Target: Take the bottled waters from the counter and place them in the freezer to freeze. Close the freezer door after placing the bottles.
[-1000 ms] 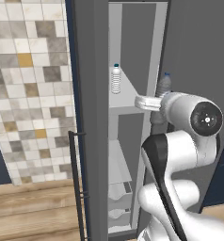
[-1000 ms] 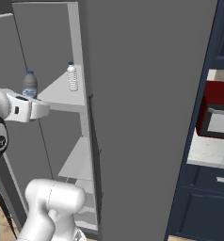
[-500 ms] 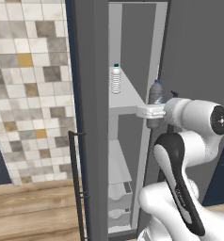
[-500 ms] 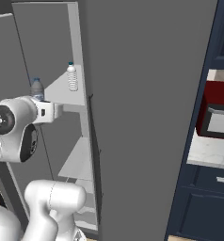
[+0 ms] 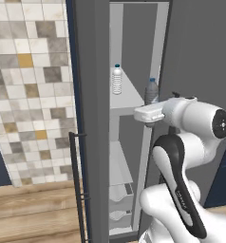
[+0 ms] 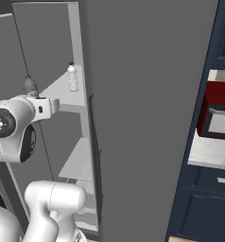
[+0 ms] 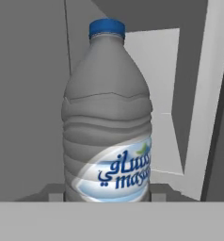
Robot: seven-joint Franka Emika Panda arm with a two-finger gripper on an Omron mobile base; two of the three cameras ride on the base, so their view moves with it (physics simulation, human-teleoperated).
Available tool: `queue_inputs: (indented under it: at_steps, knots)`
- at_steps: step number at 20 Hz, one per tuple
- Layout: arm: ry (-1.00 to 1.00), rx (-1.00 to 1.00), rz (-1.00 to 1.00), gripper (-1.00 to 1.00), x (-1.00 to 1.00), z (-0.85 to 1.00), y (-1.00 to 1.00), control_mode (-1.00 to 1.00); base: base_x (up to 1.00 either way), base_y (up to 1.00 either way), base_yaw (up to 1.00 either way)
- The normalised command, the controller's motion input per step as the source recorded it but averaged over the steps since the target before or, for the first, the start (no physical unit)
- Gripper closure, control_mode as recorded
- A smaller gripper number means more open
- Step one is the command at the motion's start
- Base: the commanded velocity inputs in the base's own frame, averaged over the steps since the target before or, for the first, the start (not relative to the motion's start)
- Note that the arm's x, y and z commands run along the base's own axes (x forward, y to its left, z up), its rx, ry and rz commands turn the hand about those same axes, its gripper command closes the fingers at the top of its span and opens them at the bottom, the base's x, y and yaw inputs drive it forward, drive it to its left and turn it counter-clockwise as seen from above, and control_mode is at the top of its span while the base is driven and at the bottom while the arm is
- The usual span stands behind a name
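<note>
Your freezer (image 5: 134, 57) stands open, a clear ribbed bottle (image 5: 117, 79) upright on its upper shelf (image 6: 62, 90). At that bottle's three o'clock, your gripper (image 5: 149, 114) is clamped on the smoky grey bottle (image 5: 152, 91), upright at the shelf's front edge. Your hand view adds its blue cap (image 7: 107, 28) and label (image 7: 121, 172); the right base view adds the red microwave (image 6: 220, 116).

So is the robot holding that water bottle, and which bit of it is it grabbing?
Yes. The gripper is shut on the grey bottle, low down, by its bottom part near the label, and the bottle stands upright.
</note>
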Motion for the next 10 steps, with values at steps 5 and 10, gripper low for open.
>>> queue_inputs:
  at_steps: [5, 10]
  knots:
    - [-0.11, -0.04, 0.0, 1.0, 0.01, 0.0, 0.33, -1.0, 0.0, 0.0, 0.0]
    - [-0.02, 0.0, -0.05, 1.0, 0.07, 0.01, 0.0, -1.0, 0.0, 0.0, 0.0]
